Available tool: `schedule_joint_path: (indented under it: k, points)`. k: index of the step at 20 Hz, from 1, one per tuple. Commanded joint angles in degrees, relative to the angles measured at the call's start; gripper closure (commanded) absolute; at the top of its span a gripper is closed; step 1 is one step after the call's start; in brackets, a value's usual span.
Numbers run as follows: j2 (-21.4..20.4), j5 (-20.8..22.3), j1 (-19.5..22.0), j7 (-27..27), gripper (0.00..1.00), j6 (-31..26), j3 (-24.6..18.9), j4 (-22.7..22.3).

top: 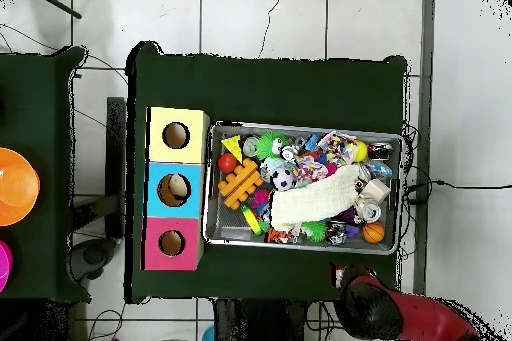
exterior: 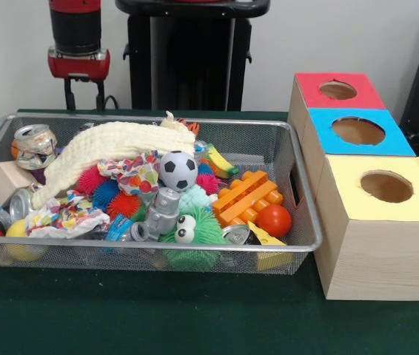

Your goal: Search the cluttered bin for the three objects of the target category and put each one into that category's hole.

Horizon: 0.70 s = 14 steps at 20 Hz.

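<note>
Risk: with the gripper point(exterior: 81, 95) moving just outside the wire bin's point(exterior: 298, 194) 11 o'clock edge, jaws spread and empty, a reach inside may snag the cream cloth point(exterior: 109, 144) draped over the toys, hiding targets, while three holed boxes point(exterior: 376, 211) wait at 3 o'clock.

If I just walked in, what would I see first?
Probably the wire bin stuffed with bright toys, with a little soccer ball on top of the heap and a long cream cloth draped across it. Right beside the bin stand three wooden boxes with round holes, topped red, blue and yellow. The robot's red and black pincer hangs just beyond the bin's far edge.
</note>
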State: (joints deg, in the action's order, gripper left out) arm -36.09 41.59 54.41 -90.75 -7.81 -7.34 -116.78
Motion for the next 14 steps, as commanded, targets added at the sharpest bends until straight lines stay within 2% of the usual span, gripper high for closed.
schedule_joint_path:
  k: [1,5,14]
  points:
    - [3.16,-3.32,-0.90,-0.29,0.00,-7.96,-7.09,10.74]
    - [3.74,-3.86,-1.08,1.17,0.00,-10.27,-8.16,12.69]
    - [3.67,-3.31,-0.63,0.92,0.00,-11.38,-9.39,13.36]
